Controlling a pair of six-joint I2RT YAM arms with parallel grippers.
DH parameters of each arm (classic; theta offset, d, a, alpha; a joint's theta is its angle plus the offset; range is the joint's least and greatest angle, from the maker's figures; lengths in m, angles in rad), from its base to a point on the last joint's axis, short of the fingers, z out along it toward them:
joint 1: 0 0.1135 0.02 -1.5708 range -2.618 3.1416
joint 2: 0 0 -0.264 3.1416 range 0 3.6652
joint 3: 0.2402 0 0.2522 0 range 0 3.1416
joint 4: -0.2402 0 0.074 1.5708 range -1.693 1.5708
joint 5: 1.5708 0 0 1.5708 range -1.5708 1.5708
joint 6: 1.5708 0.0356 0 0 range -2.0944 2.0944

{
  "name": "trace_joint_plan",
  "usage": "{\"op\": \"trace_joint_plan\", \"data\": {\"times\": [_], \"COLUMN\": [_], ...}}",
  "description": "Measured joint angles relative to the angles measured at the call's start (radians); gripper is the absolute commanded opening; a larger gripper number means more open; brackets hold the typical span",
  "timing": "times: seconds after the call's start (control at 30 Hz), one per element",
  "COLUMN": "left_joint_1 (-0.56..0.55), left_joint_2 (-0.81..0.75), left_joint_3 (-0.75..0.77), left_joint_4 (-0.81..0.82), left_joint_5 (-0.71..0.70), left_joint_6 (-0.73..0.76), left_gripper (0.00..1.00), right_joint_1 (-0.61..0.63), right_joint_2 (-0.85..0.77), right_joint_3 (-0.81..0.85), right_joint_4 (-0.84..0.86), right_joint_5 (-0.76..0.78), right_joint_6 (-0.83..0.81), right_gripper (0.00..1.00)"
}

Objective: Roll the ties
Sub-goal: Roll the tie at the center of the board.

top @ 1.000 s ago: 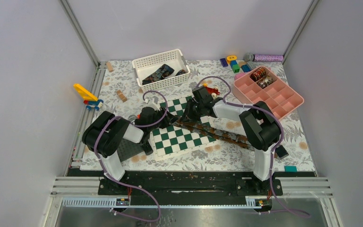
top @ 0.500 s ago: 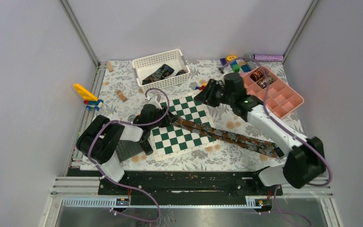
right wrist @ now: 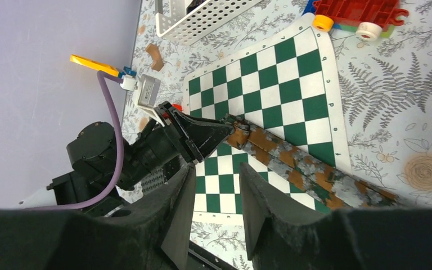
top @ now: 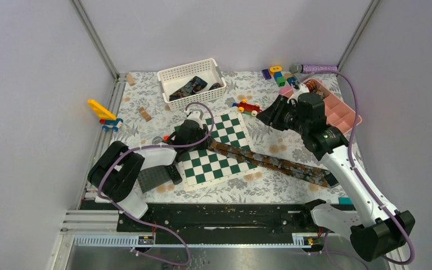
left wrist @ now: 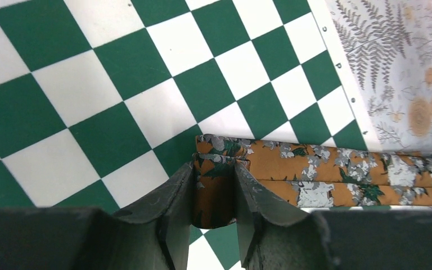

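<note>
**TIE ROLLING: PROGRESS STATUS**

The long brown-rust floral fabric tie (top: 270, 163) lies flat and unrolled. It runs from frame centre to lower right across the green-and-white chequered mat (top: 202, 169). The left gripper (left wrist: 214, 175) is clenched on the tie's end at frame centre, and no full turn of a coil shows there. The right gripper (right wrist: 216, 180) hangs raised at upper right, jaws parted and empty. The pink compartment tray (top: 346, 118) appears to hold two small finished coils (top: 313, 85), though the arm partly hides it. Dark ties (top: 191, 86) lie in the white perforated basket (top: 171, 74) at upper centre. Judgement: the task is at an early stage and most of the rolling remains.
</note>
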Motion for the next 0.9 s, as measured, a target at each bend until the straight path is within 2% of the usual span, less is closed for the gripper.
{"op": "trace_joint_plan", "data": {"times": [0.6,0.9], "left_joint_1": [-0.178,-0.268], "left_joint_2": [0.003,0.097], "left_joint_3": [0.177,0.275], "left_joint_4": [-0.31,-0.394], "left_joint_5": [-0.406,-0.583], "left_joint_6": [0.208,0.304], "left_gripper": [0.3,0.3], "right_joint_1": [-0.01,-0.014], "right_joint_2": [-0.072,-0.087], "right_joint_3": [-0.028,-0.028], "right_joint_4": [-0.062,-0.063], "right_joint_5": [0.049,0.054], "right_joint_6": [-0.033,-0.037], "right_gripper": [0.42,0.42]}}
